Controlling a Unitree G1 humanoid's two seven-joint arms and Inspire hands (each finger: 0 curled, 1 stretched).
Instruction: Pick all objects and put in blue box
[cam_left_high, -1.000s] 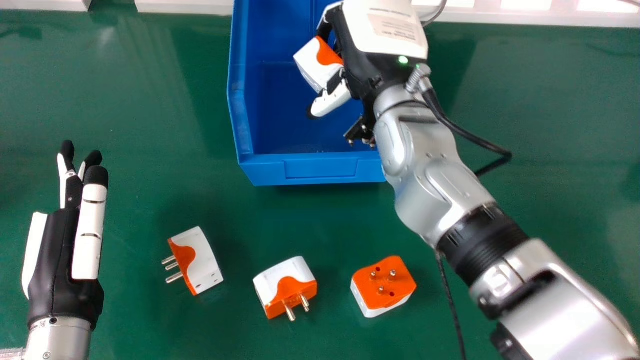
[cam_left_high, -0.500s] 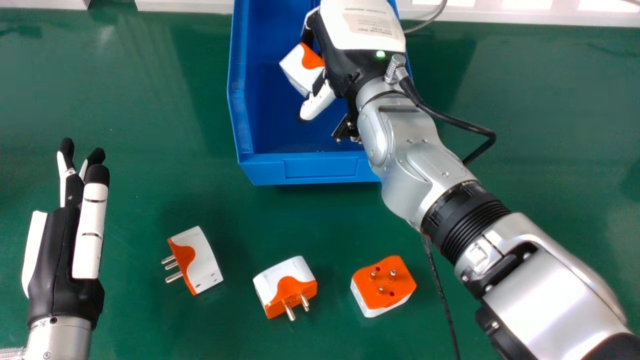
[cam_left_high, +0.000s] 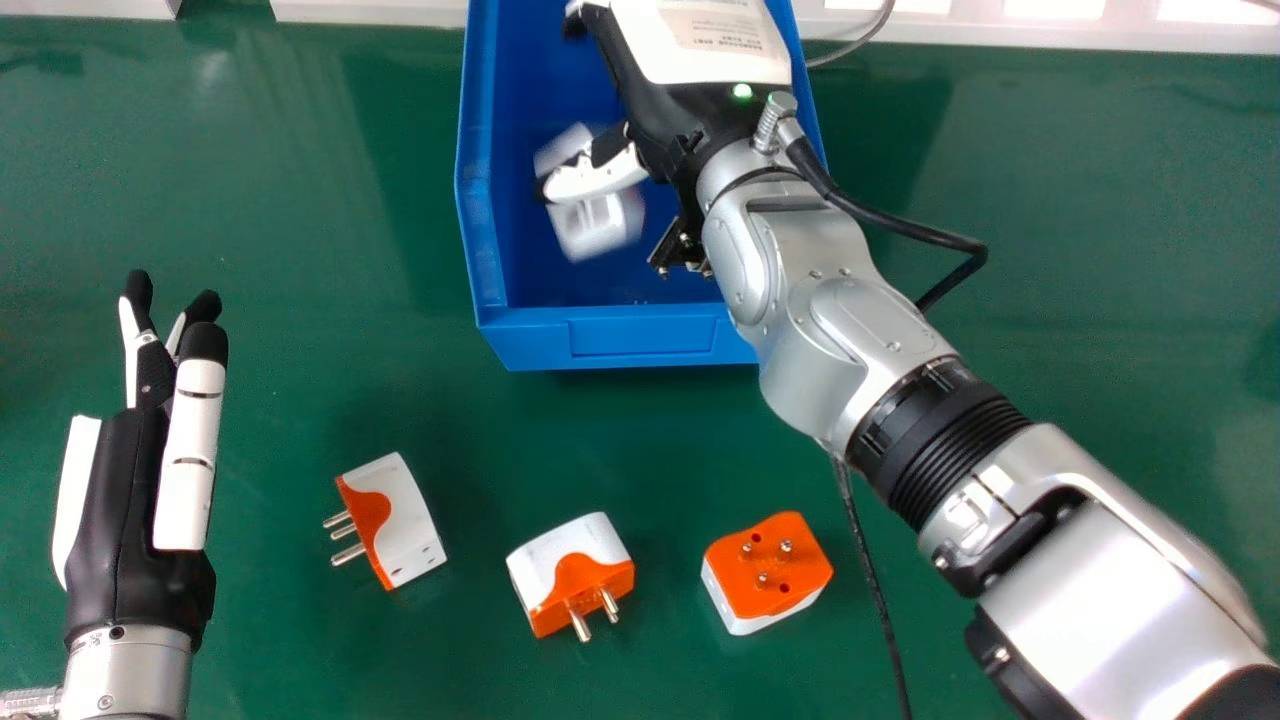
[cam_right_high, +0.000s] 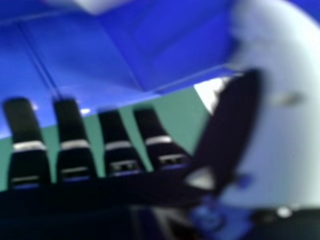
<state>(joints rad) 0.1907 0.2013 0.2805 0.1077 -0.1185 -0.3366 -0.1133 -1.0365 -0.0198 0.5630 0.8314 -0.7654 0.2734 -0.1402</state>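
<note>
Plug (cam_left_high: 598, 226): blurry, in the box (cam_left_high: 640, 338), partly behind the thumb of my right hand (cam_left_high: 680, 120); I can't tell if they touch.
Right hand: fingers straight, spread.
Other plugs (cam_left_high: 570, 575): three, apart on the table (cam_left_high: 300, 330).
Left hand (cam_left_high: 130, 500): fingers straight.

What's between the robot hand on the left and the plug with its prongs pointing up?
The head view shows two things between the left robot hand and that plug: the left plug, then the middle plug, both on the table.
</note>
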